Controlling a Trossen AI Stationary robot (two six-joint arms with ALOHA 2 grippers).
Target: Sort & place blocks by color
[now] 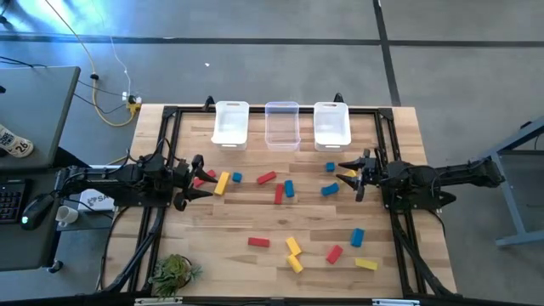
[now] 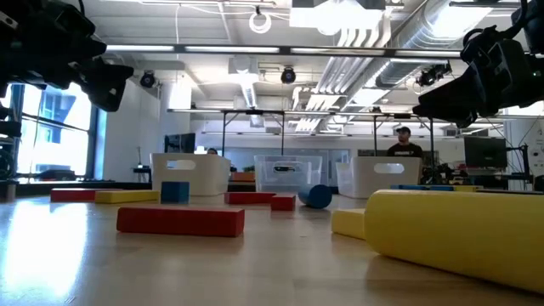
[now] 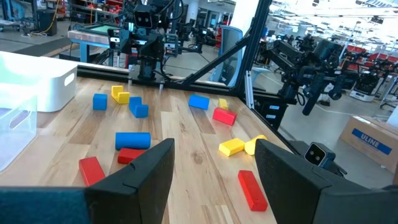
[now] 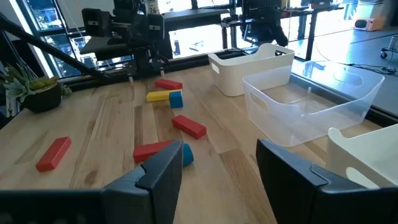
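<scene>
Flanking scattered blocks [image 1: 267,178], left gripper [image 1: 201,181] and right gripper [image 1: 348,172] gape empty.

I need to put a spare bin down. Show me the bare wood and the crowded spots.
Bare patches: the strip between the three bins and the middle blocks, and the lower left corner near the plant. Crowded: around the red block mid-table, beside the left gripper and right gripper, both open, and the lower cluster by the yellow block.
</scene>
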